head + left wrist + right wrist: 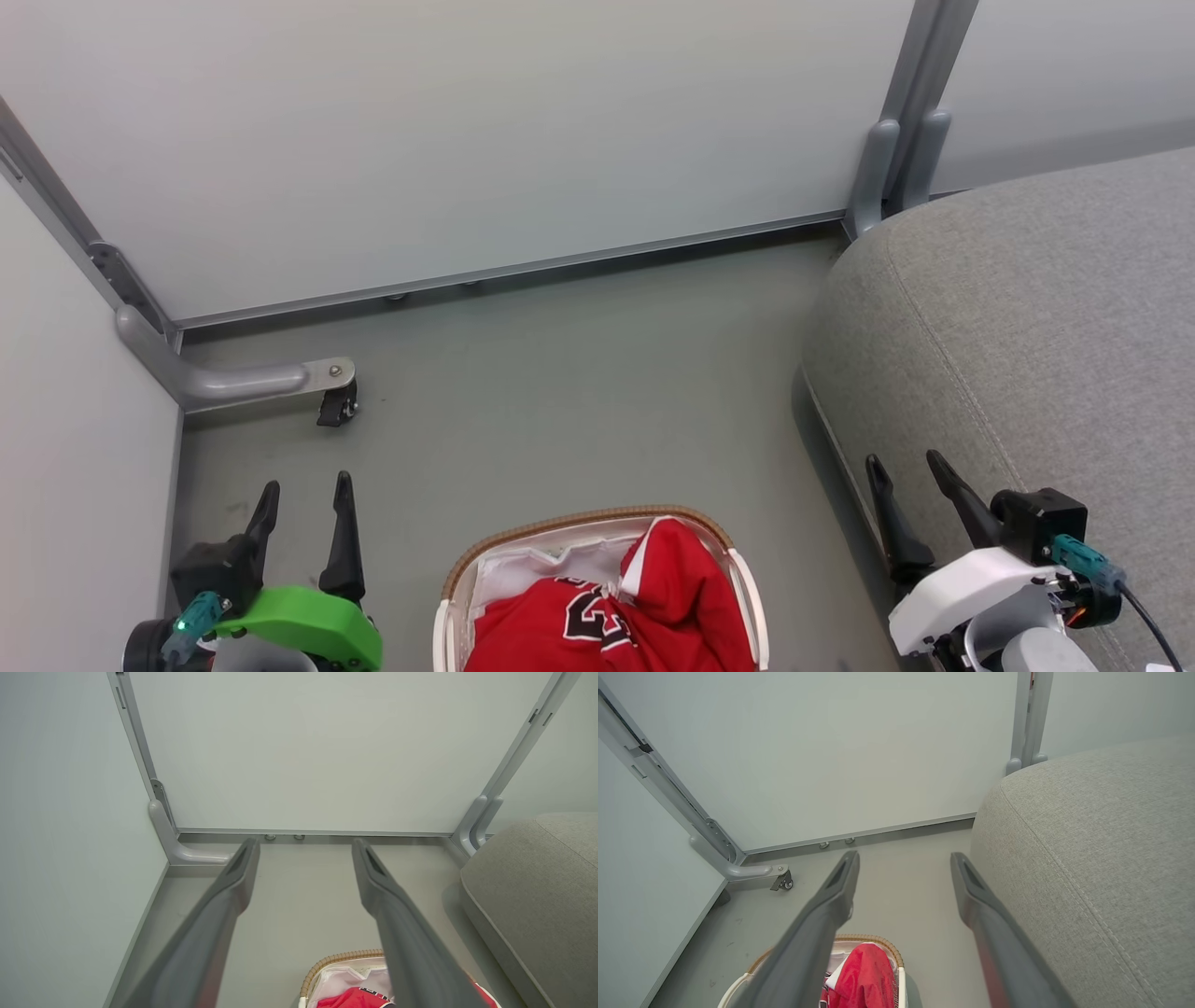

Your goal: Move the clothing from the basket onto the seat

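Nearest to us, our two grippers hung low at either side, the left gripper (306,482) over bare floor (560,392) close to the side panel (75,420), the right gripper (902,457) at the edge of the seat (1027,327). Each had its two dark fingers spread wide with nothing between them. Between the grippers sat one basket (579,519), its near half cut off by the bottom of the head view. The clothing (653,597) lay inside it, red with white trim and a black numeral, bunched against the white liner (523,565); we could not tell whether it was one garment or two. A strip of floor kept the basket apart from the one grey seat. Beyond the basket the floor lay open up to the back panel (467,140), hemmed on the left by one castered foot (336,406) and on the right by the seat's rounded corner.
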